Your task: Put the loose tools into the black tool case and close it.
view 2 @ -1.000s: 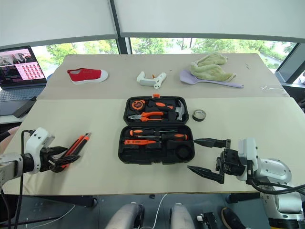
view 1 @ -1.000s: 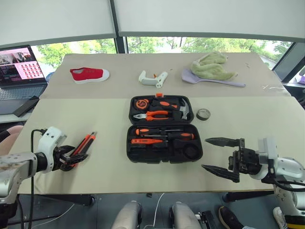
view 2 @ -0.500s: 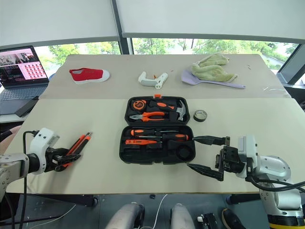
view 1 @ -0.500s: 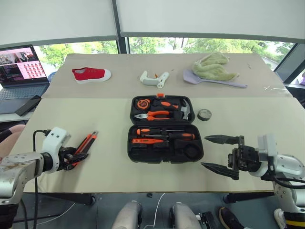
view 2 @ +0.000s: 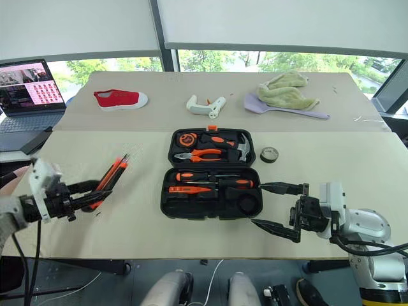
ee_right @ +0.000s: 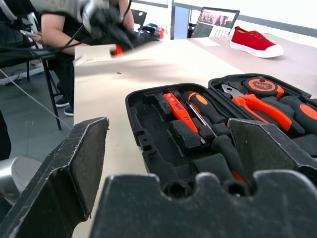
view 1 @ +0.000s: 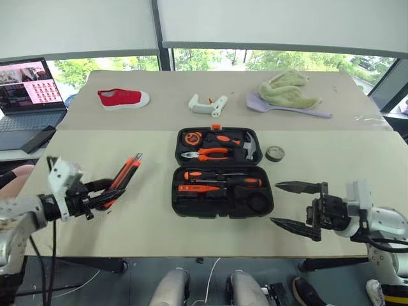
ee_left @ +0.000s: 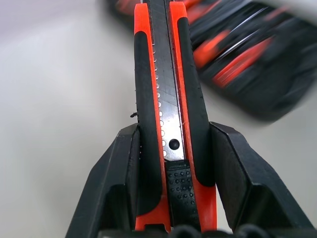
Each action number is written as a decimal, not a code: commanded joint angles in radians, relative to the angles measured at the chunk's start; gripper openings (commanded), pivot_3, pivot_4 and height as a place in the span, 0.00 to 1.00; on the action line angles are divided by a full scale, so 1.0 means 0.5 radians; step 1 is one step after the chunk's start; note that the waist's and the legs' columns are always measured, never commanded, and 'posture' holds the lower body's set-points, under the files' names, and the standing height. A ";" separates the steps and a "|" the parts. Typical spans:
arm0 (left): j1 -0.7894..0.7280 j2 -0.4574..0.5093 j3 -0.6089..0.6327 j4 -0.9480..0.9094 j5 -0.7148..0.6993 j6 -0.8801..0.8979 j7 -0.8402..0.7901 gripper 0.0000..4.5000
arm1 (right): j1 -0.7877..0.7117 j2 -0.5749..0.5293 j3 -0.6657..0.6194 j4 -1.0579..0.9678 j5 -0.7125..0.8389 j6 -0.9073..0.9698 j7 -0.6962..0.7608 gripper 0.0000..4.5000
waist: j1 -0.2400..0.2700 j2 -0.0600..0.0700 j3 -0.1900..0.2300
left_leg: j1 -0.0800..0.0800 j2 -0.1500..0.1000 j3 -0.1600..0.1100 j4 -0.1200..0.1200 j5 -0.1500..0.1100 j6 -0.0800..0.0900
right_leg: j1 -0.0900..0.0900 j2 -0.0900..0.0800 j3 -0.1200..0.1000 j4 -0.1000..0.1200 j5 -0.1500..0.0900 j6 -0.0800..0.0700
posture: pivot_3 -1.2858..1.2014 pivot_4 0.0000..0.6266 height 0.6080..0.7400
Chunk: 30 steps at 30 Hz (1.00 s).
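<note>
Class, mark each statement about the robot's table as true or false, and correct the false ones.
1. The left gripper is shut on the utility knife. True.
2. The black tool case is closed. False: it lies open, with tools in its slots.
3. The right gripper holds the tape roll. False: its jaws are open and empty; the roll lies on the table beside the case.
4. A red shoe lies on the far table. True.

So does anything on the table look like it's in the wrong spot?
Yes. The tape roll lies loose on the table beside the open case, not inside. The left gripper holds the knife in the air.
</note>
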 commanded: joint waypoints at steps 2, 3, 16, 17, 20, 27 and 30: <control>-0.238 0.120 -0.341 -0.115 0.019 -0.056 -0.295 0.36 | 0.042 -0.017 -0.104 -0.054 0.052 -0.016 -0.030 1.00 | -0.006 0.000 0.000 | 0.000 0.000 0.000 0.000 0.000 0.000 | 0.000 0.002 0.000 0.000 0.000 0.000 | 0.52 0.24 1.00; -0.296 0.126 -0.422 -0.110 0.068 -0.081 -0.315 0.36 | 0.055 -0.015 -0.115 -0.066 0.051 -0.018 -0.039 1.00 | -0.003 0.000 0.000 | 0.000 0.000 0.000 0.000 0.000 0.000 | 0.000 0.004 0.001 0.001 0.000 0.000 | 0.52 0.24 1.00; -1.176 -0.268 -1.478 0.184 0.799 -0.220 -0.385 0.36 | 0.411 0.021 -0.308 -0.311 0.074 -0.020 -0.196 1.00 | -0.024 -0.002 0.001 | -0.001 -0.005 0.002 0.010 0.000 0.005 | 0.006 0.021 0.000 0.004 0.000 0.007 | 0.52 0.24 1.00; -1.198 -0.294 -1.504 0.209 0.824 -0.227 -0.376 0.36 | 0.430 0.023 -0.315 -0.322 0.074 -0.022 -0.202 1.00 | -0.035 -0.002 0.001 | -0.001 -0.005 0.003 0.010 -0.001 0.005 | 0.006 0.021 0.001 0.004 0.000 0.007 | 0.52 0.24 1.00; -1.273 -0.381 -1.614 0.296 0.937 -0.252 -0.359 0.36 | 0.476 0.040 -0.330 -0.358 0.069 -0.030 -0.230 1.00 | -0.040 -0.003 0.002 | 0.000 -0.003 0.003 0.010 0.000 0.005 | 0.006 0.023 0.000 0.007 0.000 0.007 | 0.52 0.24 1.00; -1.343 -0.499 -1.702 0.429 1.068 -0.324 -0.360 0.36 | 0.557 0.066 -0.363 -0.443 0.076 -0.034 -0.296 1.00 | -0.039 -0.003 0.002 | 0.001 -0.004 0.003 0.017 0.000 0.005 | 0.008 0.023 0.000 0.011 -0.001 0.008 | 0.52 0.24 1.00; -1.357 -0.528 -1.735 0.447 1.112 -0.240 -0.349 0.36 | 0.590 0.074 -0.375 -0.469 0.078 -0.036 -0.319 1.00 | -0.037 -0.002 0.002 | 0.001 -0.004 0.003 0.020 0.000 0.005 | 0.009 0.023 0.001 0.013 -0.001 0.008 | 0.52 0.24 1.00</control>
